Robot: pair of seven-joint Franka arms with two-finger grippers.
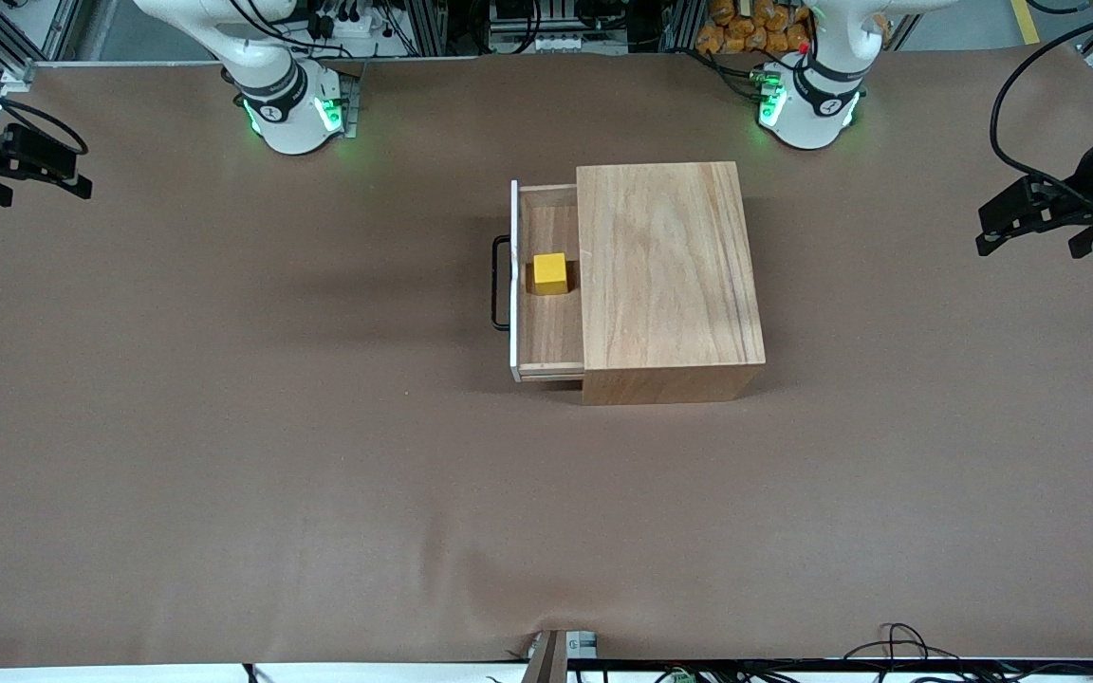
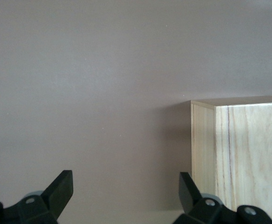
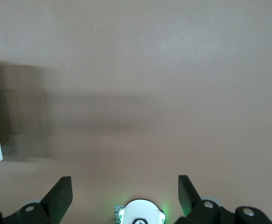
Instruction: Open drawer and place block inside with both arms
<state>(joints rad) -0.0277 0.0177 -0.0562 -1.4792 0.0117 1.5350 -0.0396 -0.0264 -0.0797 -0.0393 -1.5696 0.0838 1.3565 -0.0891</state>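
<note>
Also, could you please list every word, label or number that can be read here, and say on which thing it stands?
There is no readable text.
Small dark marks on the collars of both arm bases: too small to read.
Wooden box, drawer and block: no markings.

No readable text, labels, brand names or numbers anywhere I look, only small marks on my bases, too tiny to make out
</note>
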